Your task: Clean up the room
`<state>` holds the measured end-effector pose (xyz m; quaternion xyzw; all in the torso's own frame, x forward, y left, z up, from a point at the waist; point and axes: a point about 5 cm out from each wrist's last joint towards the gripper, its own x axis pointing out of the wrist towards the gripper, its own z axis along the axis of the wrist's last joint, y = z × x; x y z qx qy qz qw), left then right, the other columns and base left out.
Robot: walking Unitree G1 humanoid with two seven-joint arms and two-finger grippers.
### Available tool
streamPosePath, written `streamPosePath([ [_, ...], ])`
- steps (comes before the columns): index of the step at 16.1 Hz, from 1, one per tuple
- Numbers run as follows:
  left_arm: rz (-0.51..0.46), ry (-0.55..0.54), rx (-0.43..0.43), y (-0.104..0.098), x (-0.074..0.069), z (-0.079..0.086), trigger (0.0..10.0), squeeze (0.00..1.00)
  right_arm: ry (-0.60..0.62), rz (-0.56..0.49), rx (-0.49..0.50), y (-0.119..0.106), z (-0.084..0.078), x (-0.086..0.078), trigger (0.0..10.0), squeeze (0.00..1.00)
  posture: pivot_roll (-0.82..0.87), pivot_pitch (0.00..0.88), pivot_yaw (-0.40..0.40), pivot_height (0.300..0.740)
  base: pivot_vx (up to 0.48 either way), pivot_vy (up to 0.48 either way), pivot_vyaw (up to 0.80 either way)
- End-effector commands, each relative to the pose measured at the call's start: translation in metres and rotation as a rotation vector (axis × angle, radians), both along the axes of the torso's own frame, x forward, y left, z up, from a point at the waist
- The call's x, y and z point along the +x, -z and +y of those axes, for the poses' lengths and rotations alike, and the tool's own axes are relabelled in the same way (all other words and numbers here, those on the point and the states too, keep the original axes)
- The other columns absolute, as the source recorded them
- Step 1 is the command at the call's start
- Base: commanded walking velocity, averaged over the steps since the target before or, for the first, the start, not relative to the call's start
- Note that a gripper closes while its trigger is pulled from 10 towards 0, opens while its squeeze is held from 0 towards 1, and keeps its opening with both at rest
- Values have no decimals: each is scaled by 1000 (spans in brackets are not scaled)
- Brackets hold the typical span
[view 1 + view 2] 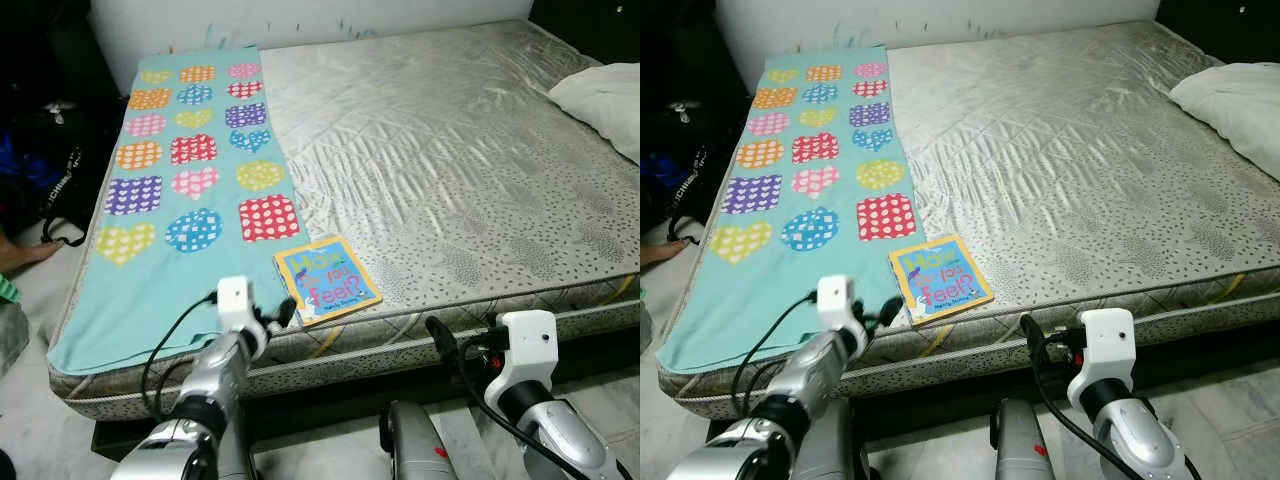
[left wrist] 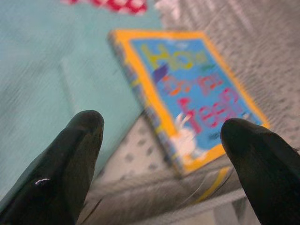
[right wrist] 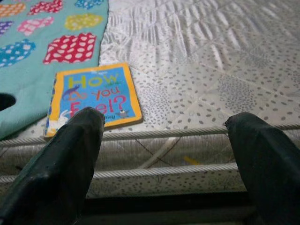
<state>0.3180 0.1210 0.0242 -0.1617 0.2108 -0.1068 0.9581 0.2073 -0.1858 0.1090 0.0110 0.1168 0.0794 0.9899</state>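
A small children's book (image 1: 327, 278) with a blue cover and yellow border lies flat near the front edge of the bare mattress (image 1: 450, 170), partly on the edge of a teal blanket (image 1: 190, 170) patterned with dotted hearts. My left gripper (image 1: 280, 316) is open just in front of the book's near left corner, at the mattress edge; the book (image 2: 187, 101) lies close ahead between its black fingers (image 2: 70, 159). My right gripper (image 1: 442, 340) is open higher up, in front of the mattress side, to the right of the book (image 3: 91, 98).
A white pillow (image 1: 605, 100) lies at the mattress's far right. Dark bags (image 1: 60, 180) sit on the floor left of the bed, and a person's foot (image 1: 20, 255) shows at the left edge. A white wall (image 1: 300, 20) runs behind the bed.
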Motion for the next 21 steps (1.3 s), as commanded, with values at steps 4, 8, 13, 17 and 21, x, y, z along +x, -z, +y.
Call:
streamPosePath([
  [4,-156,-118,31,-17,-11,18,10000,0,-14,-19,49,-5,9,15,10000,0,-279,6,58,590,0,0,0],
  [8,-207,-224,33,-31,-52,40,10000,0,8,-8,48,1,9,26,10000,0,-214,0,44,590,0,0,0],
  [13,-239,-186,40,-44,-61,44,10000,0,-8,-24,67,5,18,51,10000,0,-152,0,28,590,0,0,0],
  [17,-234,-167,22,-51,-62,37,10000,0,-31,-26,36,7,18,53,10000,0,-149,0,22,590,0,0,0],
  [21,-210,-159,15,-51,-72,35,10000,0,-68,-13,36,12,27,51,10000,0,-130,0,18,590,0,0,480],
])
